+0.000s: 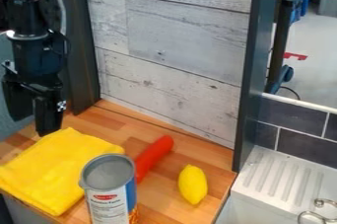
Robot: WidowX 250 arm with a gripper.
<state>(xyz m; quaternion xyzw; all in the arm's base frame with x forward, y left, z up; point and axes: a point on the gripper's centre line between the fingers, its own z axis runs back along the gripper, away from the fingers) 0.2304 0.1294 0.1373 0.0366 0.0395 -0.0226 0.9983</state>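
At the upper left of the frame, the black robot arm (pixel 33 35) hangs down, and its gripper (pixel 33 125) is over the left edge of the wooden counter (pixel 158 212). The two fingers stand apart with a gap between them, and nothing is held. Nearest to it is a folded yellow cloth (pixel 56 168), lying flat at the lower left. Just right of the cloth, at the bottom, a food can (pixel 109 196) stands upright with its grey end up and a white and blue label facing out. Behind the can, right of its top, lies a red rounded object (pixel 155 154), its near end hidden by the can. Farther right, a yellow lemon (pixel 193 184) lies alone near the counter's right edge. Behind these, the whitewashed plank wall (pixel 178 45) ends at a dark upright post (pixel 251 70). At the lower right are dark tiles (pixel 299 144), a white ridged drainboard (pixel 266 178) and a metal fixture (pixel 322 202).
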